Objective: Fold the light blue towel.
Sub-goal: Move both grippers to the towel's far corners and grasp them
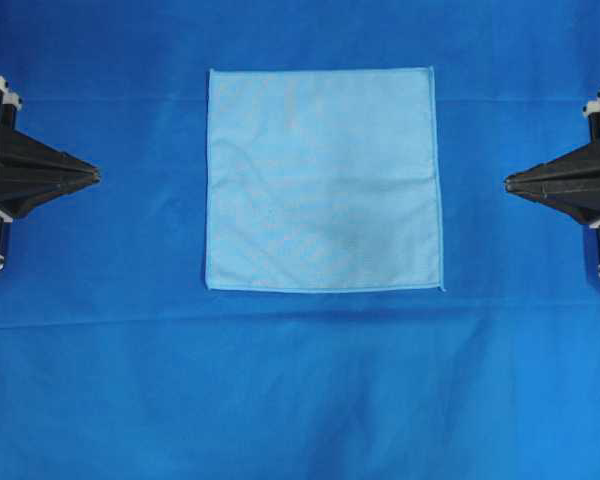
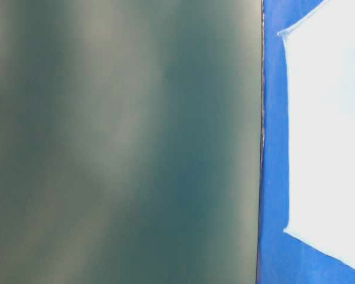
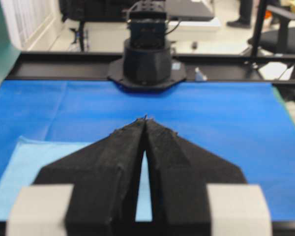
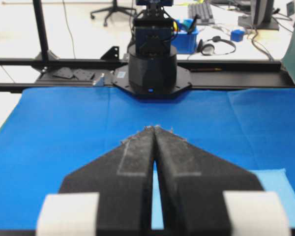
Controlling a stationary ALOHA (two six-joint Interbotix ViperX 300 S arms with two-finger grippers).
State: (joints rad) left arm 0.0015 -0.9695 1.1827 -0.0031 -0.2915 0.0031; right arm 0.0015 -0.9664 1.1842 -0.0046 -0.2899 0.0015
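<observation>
The pale sky-blue square microfibre towel (image 1: 323, 180) lies spread flat and unfolded on the deep royal-blue table covering (image 1: 300, 390), in the middle of the overhead view and a little toward its far edge. Its four sides run roughly square to the table, a slightly darker stitched hem outlines it, and a few shallow wrinkles cross its surface.

The left gripper (image 1: 95, 176), black with tapering fingers, points in from the left edge of the overhead view, level with the towel's middle. Its fingertips meet in a point and hold nothing. It stands well apart from the towel's left hem. The right gripper (image 1: 509, 182), of the same build, points in from the right edge; its jaws are likewise pressed together and empty, and it too is clear of the cloth.

In the left wrist view the closed fingers (image 3: 119, 162) show above the covering, with a part of the towel below them. The table-level view is mostly filled by a blurred grey-green surface (image 2: 124, 142), with the towel overexposed at its right.
</observation>
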